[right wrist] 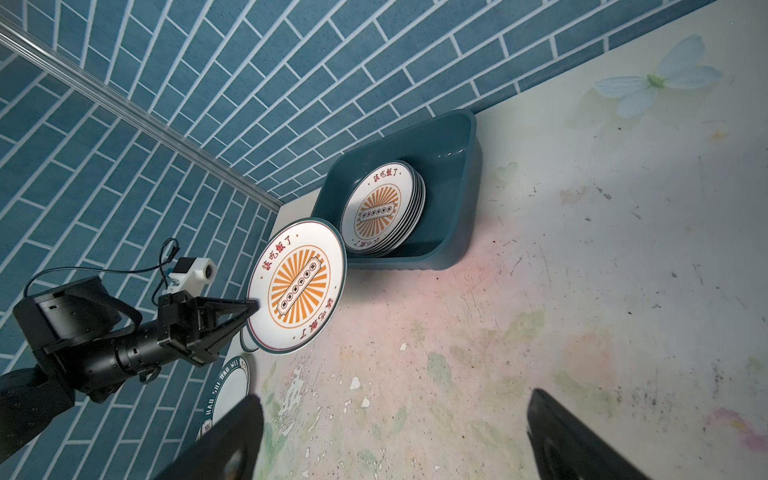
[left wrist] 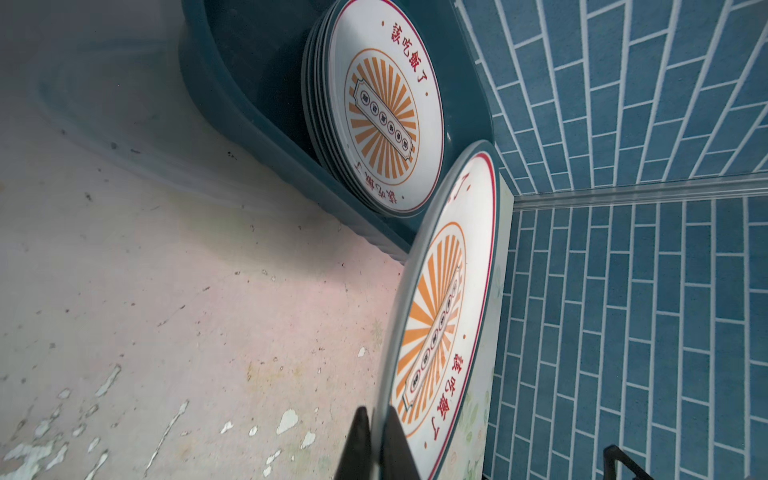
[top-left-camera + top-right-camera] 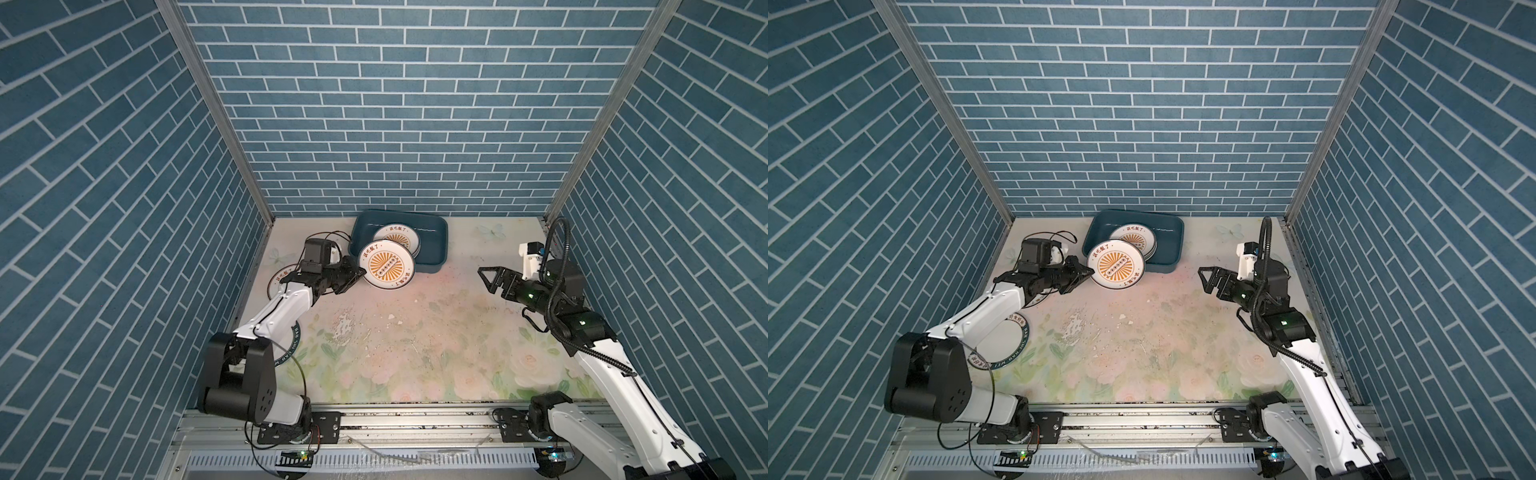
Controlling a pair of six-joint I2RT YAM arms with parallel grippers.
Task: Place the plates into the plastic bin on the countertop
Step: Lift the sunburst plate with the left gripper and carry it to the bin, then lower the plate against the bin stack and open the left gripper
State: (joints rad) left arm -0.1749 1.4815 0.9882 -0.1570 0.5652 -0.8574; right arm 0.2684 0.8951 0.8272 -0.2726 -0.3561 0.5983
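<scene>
Left gripper is pinching the near rim of one sunburst plate, jaws closed down narrow on the thin edge. The left wrist view is showing the rim clamped from both faces. The plate is hanging clear of the countertop, tilted, with its far edge reaching about to the near-left corner of the teal plastic bin. Cannot tell if it is touching the rim.

The edge grip makes sense: a flat plate is offering nothing else to pinch, and holding the near rim is leaving the far side free to cross the bin wall first. Judging the step as carry-to-bin, release not yet done.

The bin is sitting at the back against the brick wall. A stack of plates with the same sunburst print is filling its left half, slightly staggered, and the right half is bare. They are probably stacked to save room.

A dark-rimmed plate is lying flat on the countertop under the left arm. A red-lettered plate is lying partly hidden under the left wrist. More may be hidden.

Right gripper is hovering over the right side of the countertop, jaws spread wide, carrying nothing. It is well apart from the bin, likely parked out of the way.

Risk: with so thin a pinch, the plate could swing or clip the bin rim.
</scene>
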